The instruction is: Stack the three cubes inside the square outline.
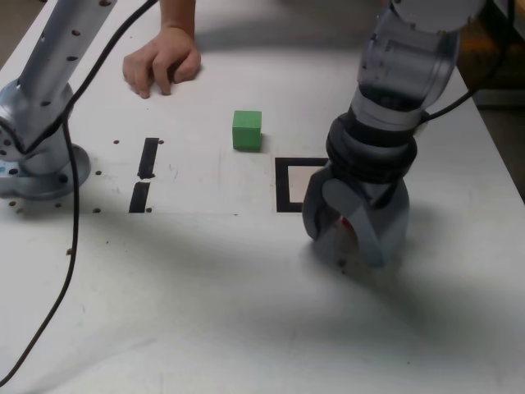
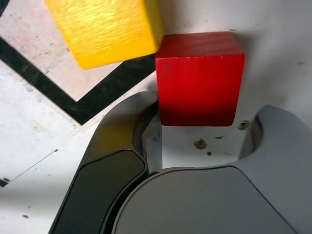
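The gripper (image 1: 354, 232) is seen lowered to the white table (image 1: 246, 312), pointing down just beside the square outline (image 1: 289, 185) on the exterior view's right. The red cube (image 2: 200, 78) is shown between the jaws in the wrist view, one jaw touching its side while a gap remains at the other; whether the cube is clamped cannot be told, and the jaws are partly closed around it. Only a sliver of red is visible between the jaws in the exterior view. The yellow cube (image 2: 108, 29) is pictured lying over the outline's white interior and black tape, its corner just beside the red cube, which rests on bare table outside the tape. The green cube (image 1: 247, 130) stands alone on the table, near the outline but apart from it, toward the exterior view's left. Two short black tape strips (image 1: 144, 174) are seen farther left, near the arm's base (image 1: 33, 156). A person's hand (image 1: 161, 66) is rested on the table's far edge, well apart from the cubes.
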You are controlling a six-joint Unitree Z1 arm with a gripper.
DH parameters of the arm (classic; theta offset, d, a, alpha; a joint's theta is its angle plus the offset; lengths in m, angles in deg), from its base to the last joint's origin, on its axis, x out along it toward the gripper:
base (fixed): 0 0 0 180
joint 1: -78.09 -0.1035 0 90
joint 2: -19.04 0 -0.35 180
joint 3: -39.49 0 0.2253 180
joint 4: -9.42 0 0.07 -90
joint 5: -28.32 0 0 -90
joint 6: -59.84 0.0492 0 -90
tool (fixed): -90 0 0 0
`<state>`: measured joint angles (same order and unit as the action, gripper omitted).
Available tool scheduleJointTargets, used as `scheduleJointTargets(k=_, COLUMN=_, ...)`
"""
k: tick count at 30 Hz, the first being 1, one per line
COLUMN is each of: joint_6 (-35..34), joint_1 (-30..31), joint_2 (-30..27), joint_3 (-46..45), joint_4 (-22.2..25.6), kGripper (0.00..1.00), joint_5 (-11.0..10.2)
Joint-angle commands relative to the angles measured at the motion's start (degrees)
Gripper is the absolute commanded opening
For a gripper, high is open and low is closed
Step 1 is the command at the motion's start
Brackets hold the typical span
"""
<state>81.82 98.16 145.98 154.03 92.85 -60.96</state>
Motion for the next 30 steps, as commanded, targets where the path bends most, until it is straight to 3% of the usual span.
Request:
scheduleJointTargets(k=1, joint_6=0.1, joint_1=-0.1, joint_2=0.2, joint_3=0.2, joint_4=-0.3, kGripper=0.25, joint_5=-0.1)
scheduleJointTargets(k=10, joint_6=0.0, joint_1=-0.1, joint_2=-0.1, joint_3=0.3, joint_4=-1.5, kGripper=0.11, joint_5=0.2)
scheduleJointTargets(k=19, joint_6=-1.7, joint_1=0.9, joint_2=-2.6, joint_3=0.7, joint_4=-2.2, kGripper=0.1, joint_5=0.3)
scheduleJointTargets(k=30, joint_6=-7.4, joint_1=3.0, joint_2=-11.2, joint_3=2.4, joint_4=1.7, kGripper=0.1, joint_5=-3.4)
